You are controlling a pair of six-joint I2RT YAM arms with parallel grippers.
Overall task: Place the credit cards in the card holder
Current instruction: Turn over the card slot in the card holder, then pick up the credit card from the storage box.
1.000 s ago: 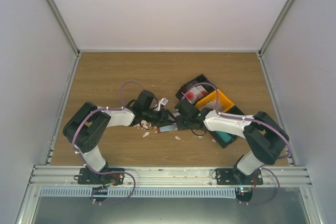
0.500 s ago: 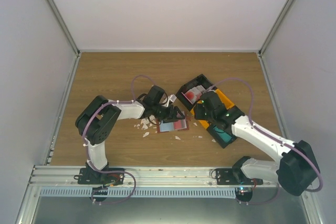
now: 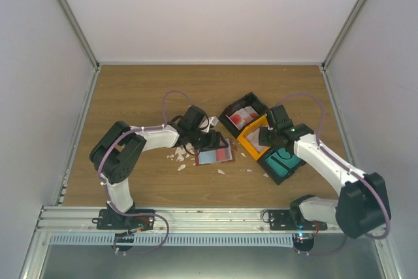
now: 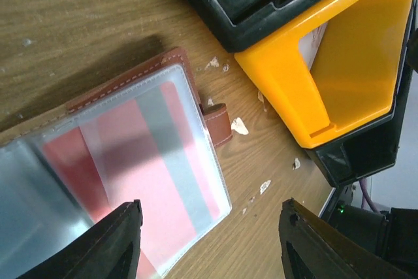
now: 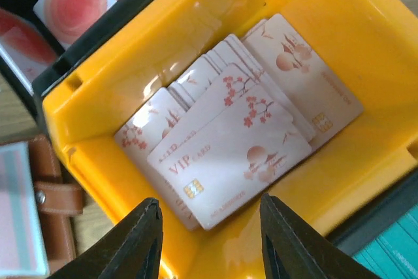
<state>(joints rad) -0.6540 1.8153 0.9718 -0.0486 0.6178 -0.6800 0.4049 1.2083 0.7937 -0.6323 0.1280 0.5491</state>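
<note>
1. We see white scraps scattered on the wooden table, just left of the card holder
2. The left claw hovers low over the card holder, its fingers spread wide and gripping nothing
3. The card holder lies open and flat near the middle of the table; a red card with a grey stripe shows through its clear sleeve, and its brown strap points toward the bins
4. Just right of it we find three bins side by side: a black bin with red-and-white cards, a yellow bin with a fanned stack of whitish-pink cards, and a second black bin with teal cards
5. The right claw hangs above the yellow bin with its fingers wide apart and empty, the pink stack lying below the gap; we cannot tell whether it touches them
</note>
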